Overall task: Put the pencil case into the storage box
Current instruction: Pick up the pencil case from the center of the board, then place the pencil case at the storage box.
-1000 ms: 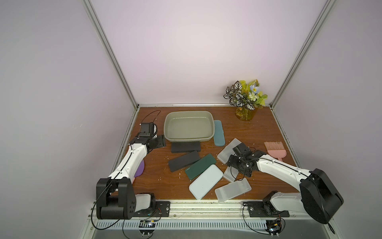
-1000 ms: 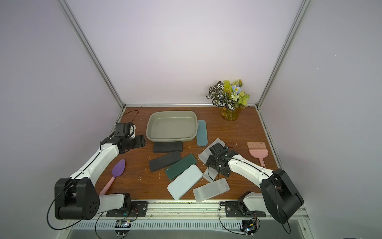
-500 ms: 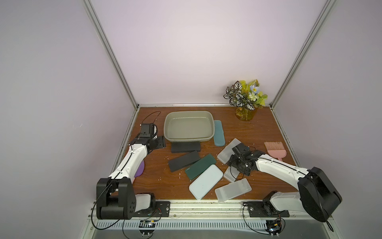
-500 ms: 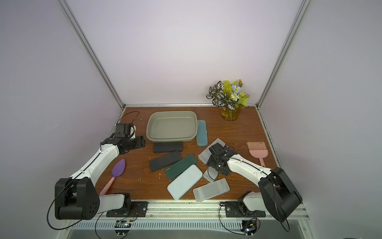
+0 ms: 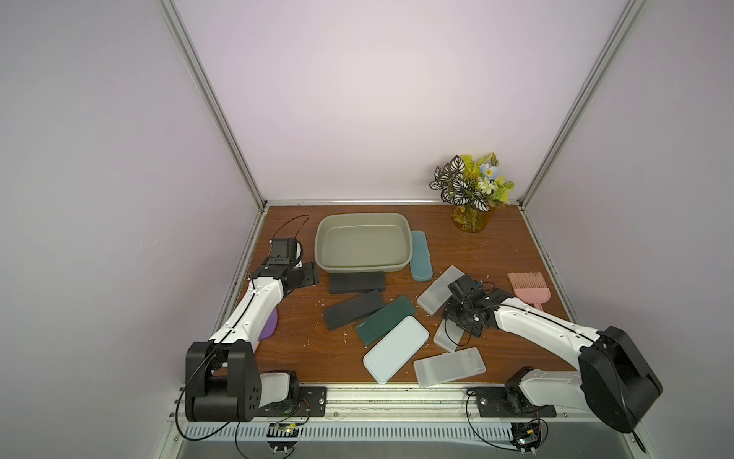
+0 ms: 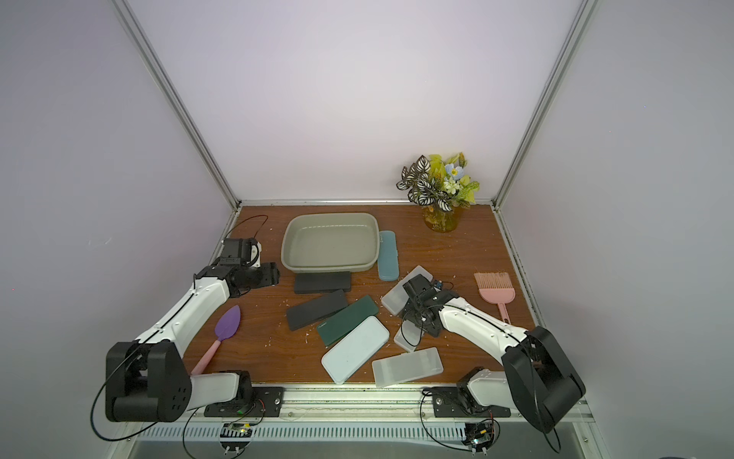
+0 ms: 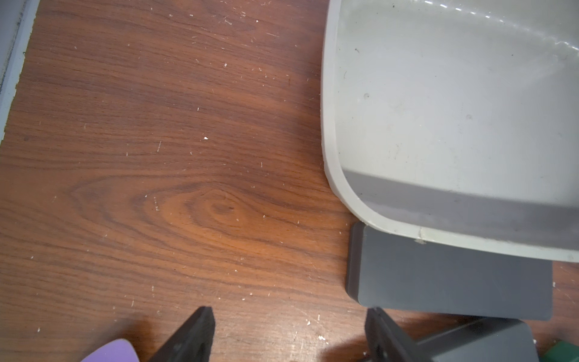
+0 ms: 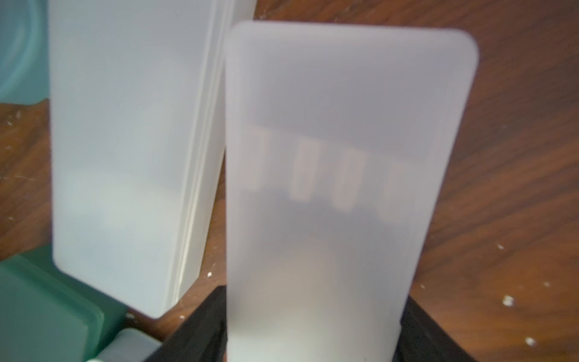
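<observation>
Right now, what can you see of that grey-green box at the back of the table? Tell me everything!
The storage box is a shallow grey-green tub, rectangular with rounded corners and a rolled rim. It looks like smooth, slightly shiny plastic with a few small specks inside. It is empty and sits flat on the wooden table, toward the back. A dark grey case lies along its near side, its edge under the rim. A teal case lies close along its right side.

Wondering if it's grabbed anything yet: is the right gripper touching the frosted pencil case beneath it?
Touching. In the right wrist view the frosted pencil case sits between the fingers of the right gripper, both edges flush against them, no gap.
</observation>
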Motion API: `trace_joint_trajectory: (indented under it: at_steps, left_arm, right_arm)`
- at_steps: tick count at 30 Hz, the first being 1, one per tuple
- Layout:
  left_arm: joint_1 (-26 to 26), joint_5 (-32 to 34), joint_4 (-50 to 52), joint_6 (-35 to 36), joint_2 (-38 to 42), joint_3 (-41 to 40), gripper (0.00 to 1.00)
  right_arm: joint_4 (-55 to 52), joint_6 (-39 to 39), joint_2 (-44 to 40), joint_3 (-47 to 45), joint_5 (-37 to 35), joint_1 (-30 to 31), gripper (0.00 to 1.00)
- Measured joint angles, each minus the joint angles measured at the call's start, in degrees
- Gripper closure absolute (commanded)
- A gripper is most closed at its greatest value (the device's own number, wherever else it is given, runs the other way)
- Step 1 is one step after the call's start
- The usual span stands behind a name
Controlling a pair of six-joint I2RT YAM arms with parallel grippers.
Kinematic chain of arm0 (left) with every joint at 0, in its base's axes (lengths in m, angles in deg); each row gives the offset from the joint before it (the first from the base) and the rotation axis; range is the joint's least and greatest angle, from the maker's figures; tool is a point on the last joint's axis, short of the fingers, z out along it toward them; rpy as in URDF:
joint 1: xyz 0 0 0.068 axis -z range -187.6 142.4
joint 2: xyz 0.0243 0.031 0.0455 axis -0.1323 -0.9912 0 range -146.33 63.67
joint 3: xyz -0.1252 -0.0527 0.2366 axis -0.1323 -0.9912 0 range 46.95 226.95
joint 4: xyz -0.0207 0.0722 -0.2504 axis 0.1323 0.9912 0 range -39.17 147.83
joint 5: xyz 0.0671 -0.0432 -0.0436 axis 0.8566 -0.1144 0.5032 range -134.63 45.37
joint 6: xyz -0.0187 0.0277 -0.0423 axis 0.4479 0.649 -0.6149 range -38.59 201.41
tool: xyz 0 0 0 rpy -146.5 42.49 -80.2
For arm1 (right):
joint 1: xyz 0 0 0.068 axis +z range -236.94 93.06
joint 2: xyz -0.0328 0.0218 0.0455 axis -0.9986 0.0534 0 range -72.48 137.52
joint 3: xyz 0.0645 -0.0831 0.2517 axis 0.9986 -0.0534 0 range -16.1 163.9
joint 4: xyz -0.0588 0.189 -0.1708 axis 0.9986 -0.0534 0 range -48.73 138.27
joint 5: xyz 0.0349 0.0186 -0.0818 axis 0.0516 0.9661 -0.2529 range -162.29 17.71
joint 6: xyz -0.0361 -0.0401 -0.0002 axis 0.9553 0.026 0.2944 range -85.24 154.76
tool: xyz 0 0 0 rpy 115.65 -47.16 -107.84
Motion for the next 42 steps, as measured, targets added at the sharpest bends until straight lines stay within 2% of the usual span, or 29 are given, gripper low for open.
trace_joint_trajectory:
  at_steps: [8,13,21,28,32,34,36,42]
  left_arm:
    - [0.00,0.02,-0.70,0.00,0.00,-0.46,0.23]
    - [0.00,0.35,-1.33,-0.02,0.00,-0.57,0.23]
    - [0.00,1.09,-1.60,-0.09,0.85,-1.53,0.23]
    - [-0.52,1.38,-1.66,-0.28,3.15,-1.55,0.23]
    - [-1.03,1.36,-1.64,-0.31,4.13,-2.03,0.23]
    - [-1.33,1.33,-1.60,-0.31,4.44,-2.34,0.23]
    - [-1.51,1.33,-1.60,-0.26,4.44,-2.38,0.23]
    - [-1.88,1.31,-1.57,0.15,4.17,-2.38,0.23]
  right_arm:
    - [-8.92,5.62,-4.59,12.63,-1.77,-0.02,0.43]
    - [-12.57,13.68,-0.26,22.49,-1.09,0.00,0.45]
    - [-13.88,28.02,21.59,49.79,0.42,0.02,0.47]
    - [-18.62,35.43,45.81,83.38,0.61,0.39,0.46]
    - [-24.48,37.07,62.40,107.95,0.76,0.39,0.47]
    - [-25.90,37.18,69.02,117.00,1.05,0.37,0.48]
    - [-26.16,37.13,71.97,118.66,1.81,0.35,0.48]
    - [-24.65,36.54,72.74,107.14,2.82,0.37,0.48]
